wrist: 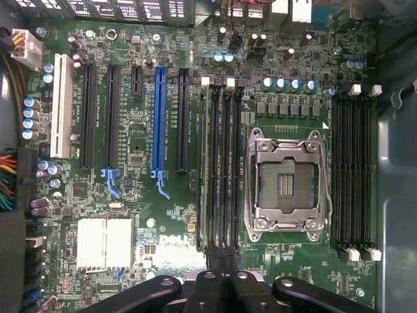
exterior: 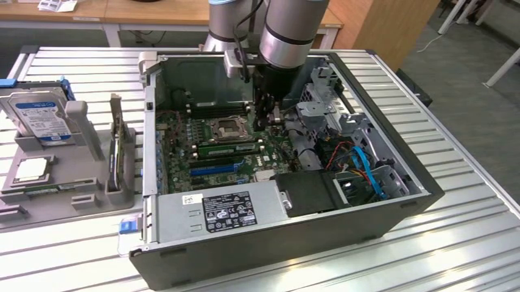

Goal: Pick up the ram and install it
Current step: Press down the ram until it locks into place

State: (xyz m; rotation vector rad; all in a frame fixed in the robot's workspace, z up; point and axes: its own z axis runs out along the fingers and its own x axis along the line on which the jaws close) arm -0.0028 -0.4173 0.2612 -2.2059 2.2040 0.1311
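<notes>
The ram (exterior: 231,148) is a thin green stick standing on edge in the bank of long black slots beside the CPU socket (exterior: 228,128), inside the open computer case. From above, the ram (wrist: 207,163) shows as a pale green line in the outermost slot of that bank. My gripper (exterior: 272,125) hangs inside the case just above the end of these slots. Its black fingers (wrist: 207,287) meet at the gripper (wrist: 221,257), shut, with nothing visible between them.
A second bank of black slots (wrist: 352,176) lies on the far side of the CPU socket (wrist: 285,186). The power supply (exterior: 219,210), metal drive cage (exterior: 325,109) and blue cables (exterior: 369,170) crowd the case. A grey tray (exterior: 49,182) holds a hard drive (exterior: 41,115).
</notes>
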